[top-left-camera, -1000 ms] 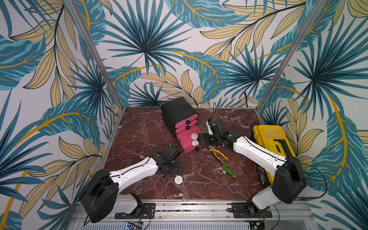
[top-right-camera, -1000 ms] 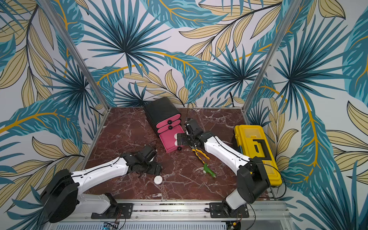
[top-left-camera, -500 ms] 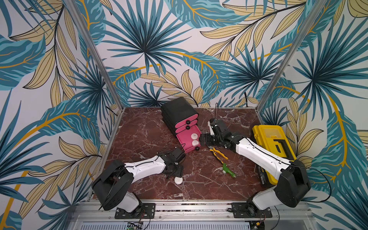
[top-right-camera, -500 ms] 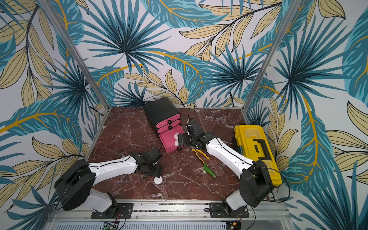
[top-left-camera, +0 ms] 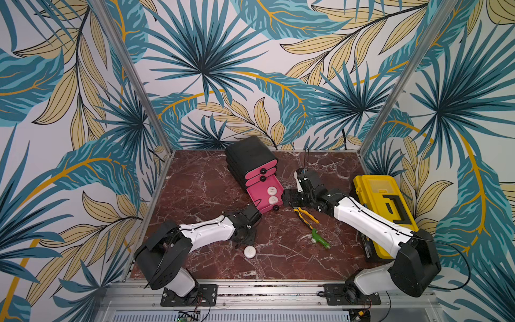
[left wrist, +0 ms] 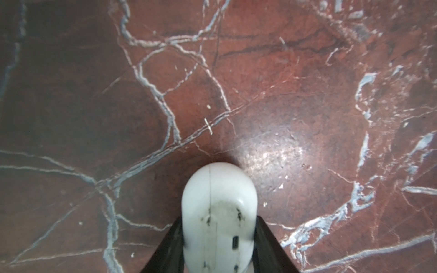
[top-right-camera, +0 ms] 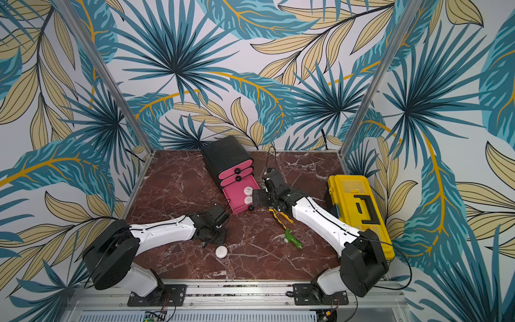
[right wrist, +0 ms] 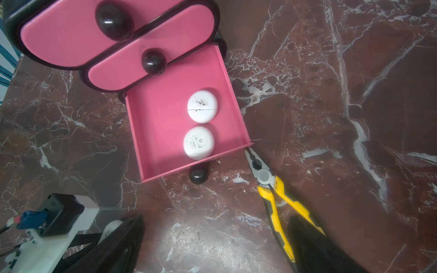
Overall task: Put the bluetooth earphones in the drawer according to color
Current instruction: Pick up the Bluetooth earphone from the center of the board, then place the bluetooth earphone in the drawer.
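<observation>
A white earphone case (left wrist: 218, 212) stands on edge on the marble, and my left gripper (left wrist: 218, 227) is shut on it, one black finger (left wrist: 175, 238) on each side. In both top views another white case (top-left-camera: 249, 251) shows at the tip of the left arm, near the front. The drawer cabinet (top-left-camera: 248, 156) is black with three pink drawers. Its bottom drawer (right wrist: 153, 132) is pulled out and holds two white cases (right wrist: 202, 106) (right wrist: 199, 142). My right gripper (right wrist: 212, 241) is open and empty, low beside the open drawer's front right corner (top-left-camera: 289, 198).
Yellow-handled pliers (top-left-camera: 306, 216) lie just right of the open drawer, under my right gripper. A green plastic tool (top-left-camera: 320, 239) lies nearer the front. A yellow toolbox (top-left-camera: 387, 206) stands along the right wall.
My left arm has shifted a little and its gripper is shut on the white case. The right arm has barely moved.
</observation>
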You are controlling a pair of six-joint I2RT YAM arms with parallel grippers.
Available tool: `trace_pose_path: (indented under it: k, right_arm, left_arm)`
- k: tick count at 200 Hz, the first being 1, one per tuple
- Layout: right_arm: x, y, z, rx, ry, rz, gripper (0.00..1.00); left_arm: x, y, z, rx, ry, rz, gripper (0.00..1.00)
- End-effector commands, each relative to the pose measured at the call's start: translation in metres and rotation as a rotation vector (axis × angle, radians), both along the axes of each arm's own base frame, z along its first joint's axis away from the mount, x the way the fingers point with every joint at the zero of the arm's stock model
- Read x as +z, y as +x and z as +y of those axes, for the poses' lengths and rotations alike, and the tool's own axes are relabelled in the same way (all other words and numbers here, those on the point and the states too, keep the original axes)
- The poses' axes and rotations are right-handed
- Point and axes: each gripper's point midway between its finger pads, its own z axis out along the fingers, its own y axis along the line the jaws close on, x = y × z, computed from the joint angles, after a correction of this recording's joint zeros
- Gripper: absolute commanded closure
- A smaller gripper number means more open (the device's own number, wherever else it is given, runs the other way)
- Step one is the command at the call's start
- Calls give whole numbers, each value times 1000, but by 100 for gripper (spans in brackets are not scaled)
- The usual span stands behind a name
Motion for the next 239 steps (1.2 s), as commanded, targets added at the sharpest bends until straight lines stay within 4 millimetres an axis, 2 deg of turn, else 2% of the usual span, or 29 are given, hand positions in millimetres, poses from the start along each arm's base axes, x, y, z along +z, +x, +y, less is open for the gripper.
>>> trace_pose_path:
  k: [1,32,90,122,181,203,239]
  right_arm:
    - [-3,-6,-9,-19,-18,11,0]
    - [-5,-6,-10,-20,-23,13,1]
    - [-16,-8,-14,-29,-30,22,0]
    - [-17,-10,-15,-33,-21,21,1]
    - [-16,-16,-18,-37,-4,17,1]
    - [-15,-18,-20,-41,-2,14,1]
    - [-15,-22,-20,-41,12,17,0]
  left_arm:
    - [4,5,0,-4,25,-13,68]
    - [15,9,-2,-8,13,-38,70]
    - [49,25,-8,-30,22,-99,71]
    - [71,47,-12,-31,35,-167,71]
    - [110,97,-35,-43,21,-288,71]
    - [117,118,-40,-54,54,-325,71]
    - [114,147,-45,-58,91,-357,71]
